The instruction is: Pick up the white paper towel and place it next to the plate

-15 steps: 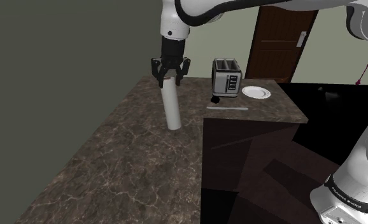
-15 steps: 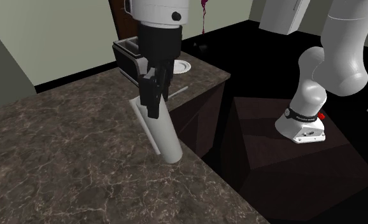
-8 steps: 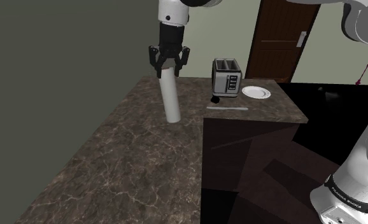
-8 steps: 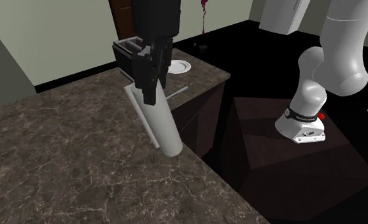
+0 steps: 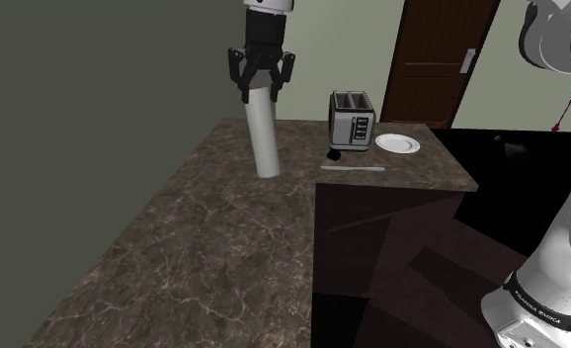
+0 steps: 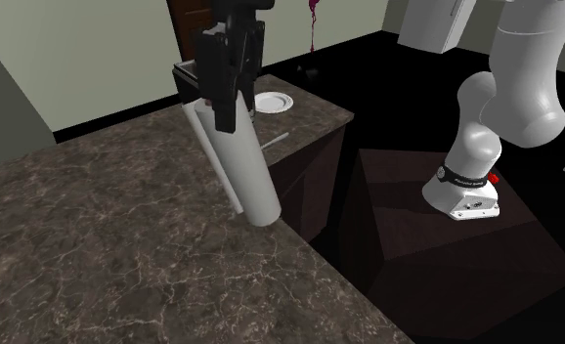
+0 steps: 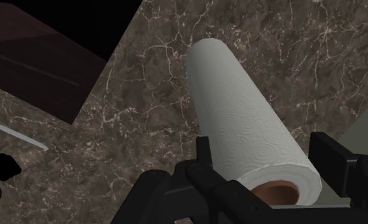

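Observation:
A white paper towel roll (image 5: pixel 264 136) hangs slightly tilted above the dark marbled counter (image 5: pixel 214 247), its lower end off the surface. My black gripper (image 5: pixel 259 87) is shut on the roll's top end. In the second exterior view the gripper (image 6: pixel 227 93) clasps the roll (image 6: pixel 241 171) from above. In the wrist view the roll (image 7: pixel 237 118) with its brown core runs away from the gripper (image 7: pixel 265 162), a finger on each side. The white plate (image 5: pixel 397 143) lies at the counter's far corner, right of the roll in the shoulder view, and shows in the second exterior view as well (image 6: pixel 272 102).
A silver toaster (image 5: pixel 351 127) stands between the roll and the plate, with a small black object at its foot. A thin pale knife (image 5: pixel 353 168) lies in front of it near the counter's edge. A brown door (image 5: pixel 437 59) is behind. The stand (image 6: pixel 466 195) sits beside the counter.
The gripper has risen steadily with the paper towel roll in it, lifting the roll's lower end off the counter. The plate, toaster and knife have not moved.

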Motion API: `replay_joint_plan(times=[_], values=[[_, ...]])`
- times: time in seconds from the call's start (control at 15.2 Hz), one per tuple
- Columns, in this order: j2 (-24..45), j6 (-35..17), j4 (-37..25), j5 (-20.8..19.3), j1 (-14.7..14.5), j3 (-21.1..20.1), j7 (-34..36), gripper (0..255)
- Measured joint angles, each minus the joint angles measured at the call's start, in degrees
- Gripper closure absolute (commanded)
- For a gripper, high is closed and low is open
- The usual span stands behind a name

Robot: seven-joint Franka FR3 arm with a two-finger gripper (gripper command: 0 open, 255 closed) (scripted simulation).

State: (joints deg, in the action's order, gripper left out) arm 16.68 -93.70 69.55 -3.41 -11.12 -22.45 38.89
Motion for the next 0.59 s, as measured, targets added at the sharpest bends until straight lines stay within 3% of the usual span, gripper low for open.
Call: replay_joint_plan(times=[0.59], values=[[6.1,10.6,-16.5,-2.6,-3.0,0.0,0.9,255]])
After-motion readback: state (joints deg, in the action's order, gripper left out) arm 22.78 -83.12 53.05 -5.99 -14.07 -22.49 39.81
